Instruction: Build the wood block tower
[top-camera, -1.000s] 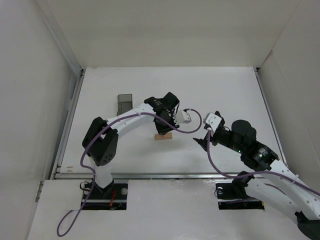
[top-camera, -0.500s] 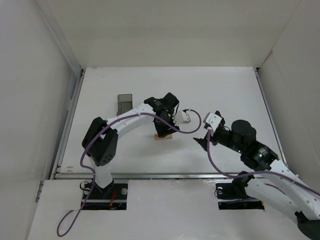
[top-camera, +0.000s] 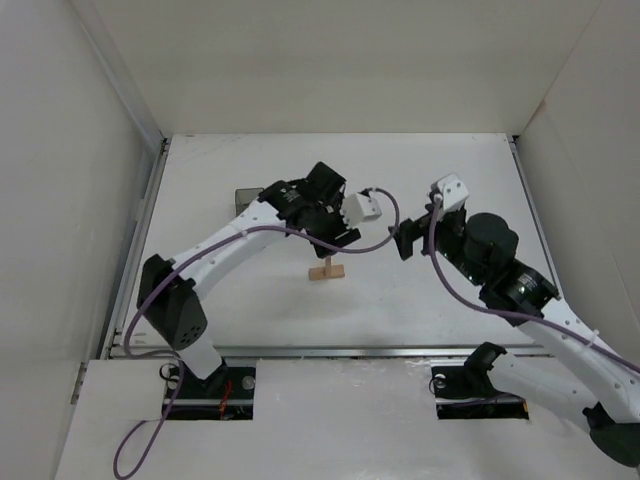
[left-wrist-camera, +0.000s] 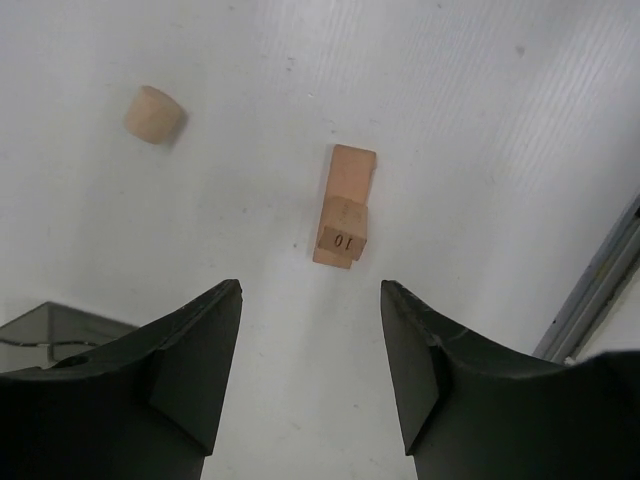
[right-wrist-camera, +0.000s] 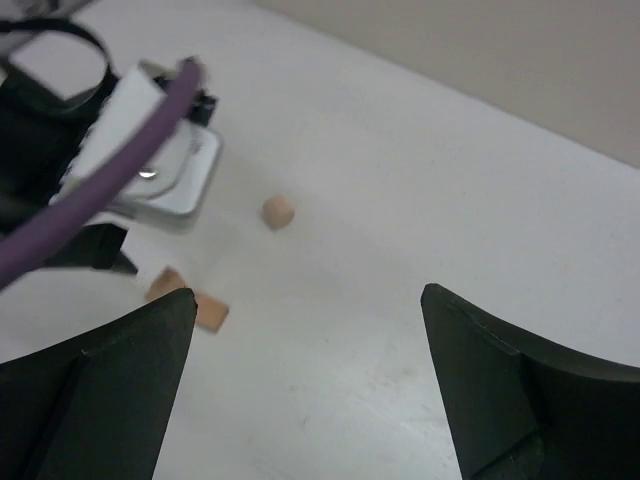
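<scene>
Tan wood block tower (left-wrist-camera: 343, 212), one piece upright on another; left gripper (left-wrist-camera: 311, 372), right gripper (right-wrist-camera: 308, 385) spread.

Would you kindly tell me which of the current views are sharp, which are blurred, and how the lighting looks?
Left wrist view: crisp, digits legible on the stacked blocks, faint soft shadows. Right wrist view: blurred throughout, the rounded piece and purple cable smeared. Top external view: evenly lit, no glare, though the stacked blocks look tiny.

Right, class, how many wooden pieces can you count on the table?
3: a flat bar lying on the table, a block marked 10 standing on it, and a rounded piece lying apart. Others may be hidden.
</scene>
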